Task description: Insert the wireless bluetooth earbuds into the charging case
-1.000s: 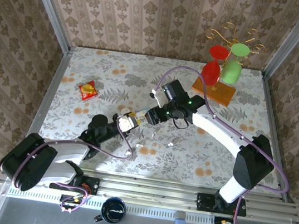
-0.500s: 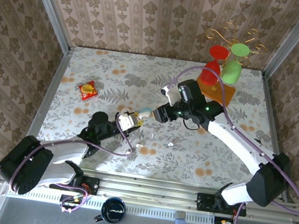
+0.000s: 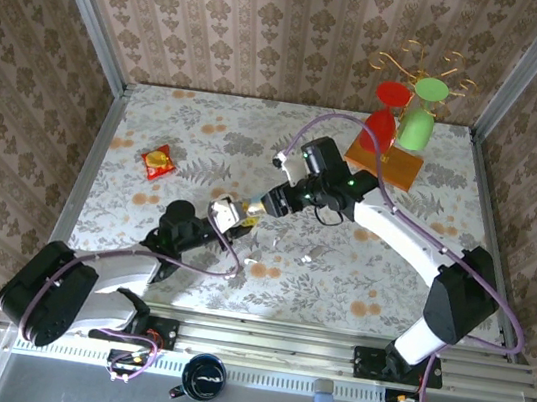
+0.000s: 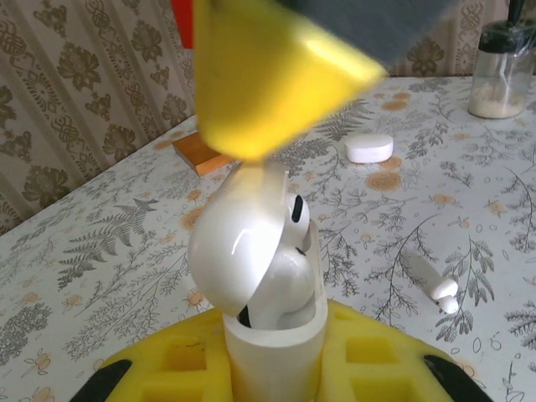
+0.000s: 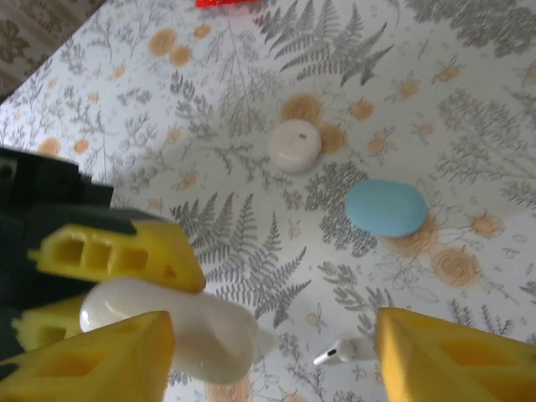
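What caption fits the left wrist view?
Left end effector grips the open charging case, two earbuds seated; a third earbud lies on the table.

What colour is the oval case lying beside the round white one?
The oval case is light blue; the right wrist view shows it best.

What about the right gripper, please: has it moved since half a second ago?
Yes: the right gripper has shifted left in the top view, away from the wooden-based stand of red and green cups.

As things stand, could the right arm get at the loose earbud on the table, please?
Probably yes: the right end effector is open and empty, and the earbud lies uncovered on the table just ahead, beside the charging case.
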`<state>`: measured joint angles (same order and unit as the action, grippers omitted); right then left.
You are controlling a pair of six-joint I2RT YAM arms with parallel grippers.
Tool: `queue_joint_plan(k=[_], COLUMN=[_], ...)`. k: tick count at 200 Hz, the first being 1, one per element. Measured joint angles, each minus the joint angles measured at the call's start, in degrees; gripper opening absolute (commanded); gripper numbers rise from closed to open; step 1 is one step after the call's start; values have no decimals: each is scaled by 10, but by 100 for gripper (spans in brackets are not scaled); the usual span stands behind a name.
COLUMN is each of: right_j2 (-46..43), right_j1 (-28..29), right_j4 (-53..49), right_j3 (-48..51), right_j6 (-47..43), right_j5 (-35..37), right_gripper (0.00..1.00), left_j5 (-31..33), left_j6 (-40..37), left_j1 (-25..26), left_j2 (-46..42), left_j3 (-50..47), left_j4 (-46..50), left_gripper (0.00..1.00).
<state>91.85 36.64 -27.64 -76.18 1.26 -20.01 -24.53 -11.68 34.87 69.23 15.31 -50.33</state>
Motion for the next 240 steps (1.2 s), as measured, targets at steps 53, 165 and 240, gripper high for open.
queue_joint_plan(k=[53,165,240], right_j2=[-90,-157,-112], right_j1=[-1,4,13], right_j4=[6,57,76], right_j3=[73,154,144], right_j6=[-40,-380,-405], right_j5=[-17,-133,-135], right_gripper=[70,58,37], left_j5=[-47,-214,-224], left_j6=[18,20,20], left_j1=[-14,-19,-19], left_j2=[-10,-15,-22], left_j3=[16,44,46], left_j4=[27,84,79], left_gripper=[0,0,0])
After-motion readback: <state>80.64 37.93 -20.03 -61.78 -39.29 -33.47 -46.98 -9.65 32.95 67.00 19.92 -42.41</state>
